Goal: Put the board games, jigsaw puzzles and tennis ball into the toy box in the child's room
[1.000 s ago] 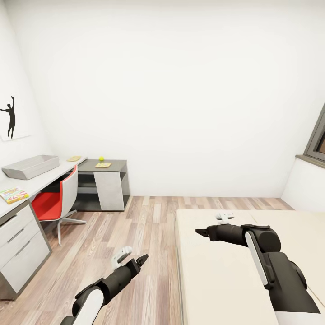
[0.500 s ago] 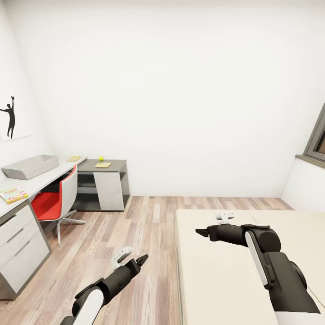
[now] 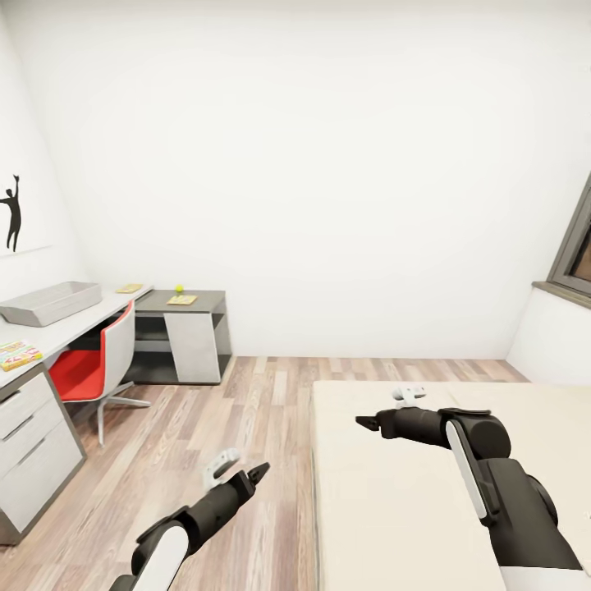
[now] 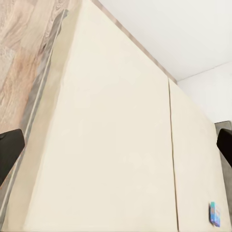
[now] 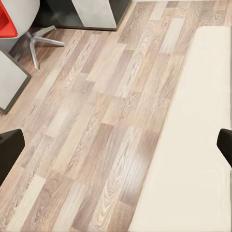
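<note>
The pale grey toy box (image 3: 49, 302) stands on the table (image 3: 90, 318) at the left wall. A colourful board game (image 3: 16, 355) lies on the table's near end. One jigsaw puzzle (image 3: 129, 288) lies past the toy box, and another jigsaw puzzle (image 3: 181, 300) lies on the dark wing beside the tennis ball (image 3: 178, 288). The bed (image 3: 386, 501) fills the lower right. My left gripper (image 3: 259, 471) hangs open over the floor; the left wrist view looks across the mattress (image 4: 116, 145) to a small blue board game (image 4: 215, 214). My right gripper (image 3: 363, 423) is open above the bed's edge.
A red-and-white swivel chair (image 3: 90, 365) stands at the desk, seen also in the right wrist view as the chair (image 5: 9, 24). White drawers (image 3: 33, 443) sit under the near end. Wood floor (image 3: 246, 410) runs between desk and bed. A window (image 3: 574, 246) is at the right.
The whole picture has shifted a little to the left, so the camera has turned slightly right. Both arms hold the same pose, grippers still open.
</note>
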